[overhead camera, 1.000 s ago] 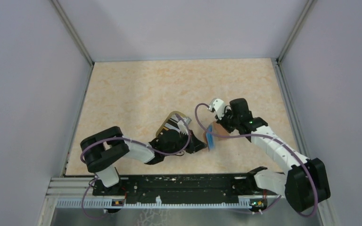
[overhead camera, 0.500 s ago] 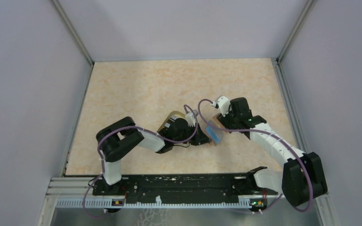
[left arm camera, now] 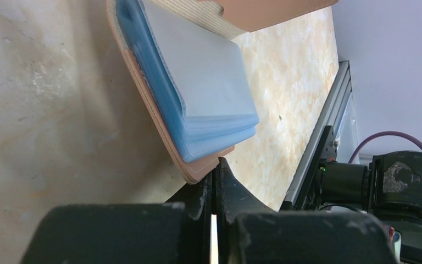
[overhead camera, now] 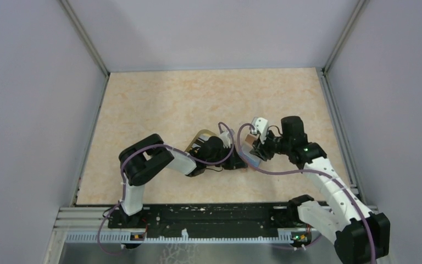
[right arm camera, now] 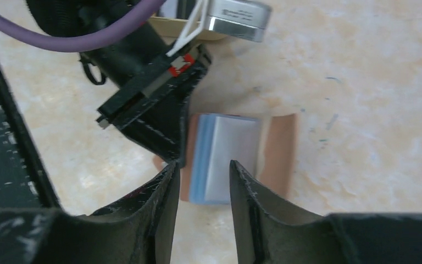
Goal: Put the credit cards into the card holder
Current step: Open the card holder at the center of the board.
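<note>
Card holder (right arm camera: 236, 159) lies open on the table (overhead camera: 170, 99), pale blue inside facing up, brown cover beneath. Left gripper (left arm camera: 215, 168): jaws pressed together, tips against the card holder's left edge; cannot tell whether the cover is pinched. Right gripper (right arm camera: 200, 179): directly above the card holder, jaws partly apart, nothing between them. 1 tan-rimmed dish (overhead camera: 194, 141) just left of the card holder, mostly hidden under the left arm (overhead camera: 159, 162).

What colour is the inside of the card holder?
Light blue, inside a reddish-brown cover; the card holder shows best in the left wrist view.
</note>
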